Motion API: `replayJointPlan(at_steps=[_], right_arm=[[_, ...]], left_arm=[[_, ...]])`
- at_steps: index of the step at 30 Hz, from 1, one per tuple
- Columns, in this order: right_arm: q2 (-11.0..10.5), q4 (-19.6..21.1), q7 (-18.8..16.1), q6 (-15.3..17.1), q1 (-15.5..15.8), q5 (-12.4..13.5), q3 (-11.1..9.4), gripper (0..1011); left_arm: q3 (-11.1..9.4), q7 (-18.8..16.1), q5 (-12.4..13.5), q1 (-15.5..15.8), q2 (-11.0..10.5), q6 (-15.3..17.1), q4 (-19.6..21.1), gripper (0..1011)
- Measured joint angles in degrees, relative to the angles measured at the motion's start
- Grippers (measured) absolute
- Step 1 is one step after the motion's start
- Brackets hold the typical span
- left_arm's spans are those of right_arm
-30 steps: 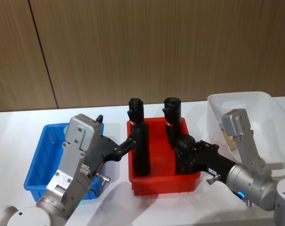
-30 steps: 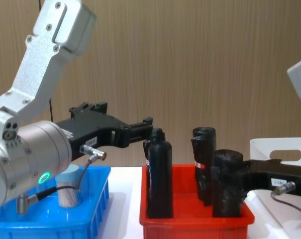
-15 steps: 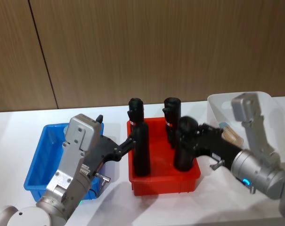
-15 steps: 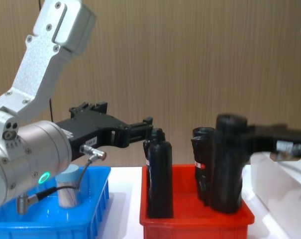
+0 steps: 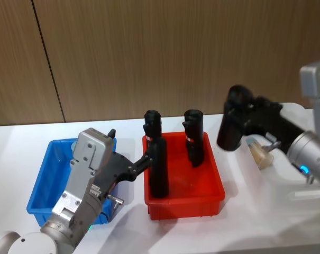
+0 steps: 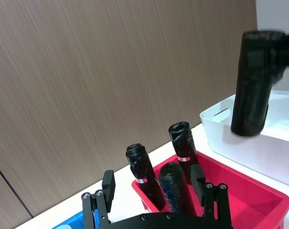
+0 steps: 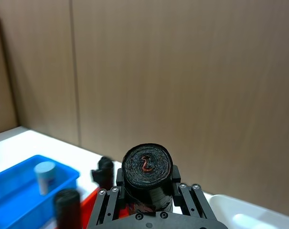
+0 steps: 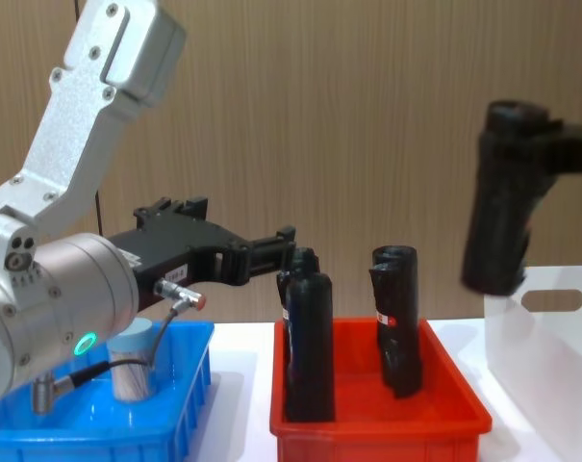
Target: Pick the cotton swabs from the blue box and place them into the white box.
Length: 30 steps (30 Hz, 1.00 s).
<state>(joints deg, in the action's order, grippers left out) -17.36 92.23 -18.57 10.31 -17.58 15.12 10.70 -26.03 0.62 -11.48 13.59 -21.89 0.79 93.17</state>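
A cotton swab tub (image 8: 132, 361) with a pale blue lid stands in the blue box (image 5: 43, 180), also seen as the tub (image 7: 44, 172) in the right wrist view. Another pale swab tub (image 5: 259, 154) lies inside the white box (image 8: 550, 356). My left gripper (image 5: 144, 163) hovers open between the blue box and the red bin (image 5: 183, 201), its fingertips beside a black roll (image 5: 158, 169). My right gripper (image 5: 238, 111) is shut on a black roll (image 8: 500, 217), held high above the gap between the red bin and the white box (image 6: 216, 126).
The red bin (image 8: 377, 423) stands between the two boxes with three black rolls upright in it. The left forearm (image 8: 69, 308) hangs low over the blue box. A wooden wall backs the white table.
My right gripper has lifted a black roll out of the red bin and carried it up and to the right, toward the white box. The left arm has not moved.
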Motion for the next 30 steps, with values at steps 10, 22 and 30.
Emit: replayJointPlan(at_steps=[10, 22, 30], right_arm=[[-1.72, -1.94, 3.17, -0.25, -2.69, -0.2, -2.5, 509], [-2.0, -11.33, 4.65, -1.62, -6.12, -2.24, -3.38, 509], [-1.62, -16.95, 4.87, -2.81, -7.61, -2.73, -3.33, 509]], left_arm=[[0.0, 0.0, 0.0, 0.0, 0.0, 0.0, 0.0, 1003], [0.0, 0.0, 0.0, 0.0, 0.0, 0.0, 0.0, 1003], [0.0, 0.0, 0.0, 0.0, 0.0, 0.0, 0.0, 1003]])
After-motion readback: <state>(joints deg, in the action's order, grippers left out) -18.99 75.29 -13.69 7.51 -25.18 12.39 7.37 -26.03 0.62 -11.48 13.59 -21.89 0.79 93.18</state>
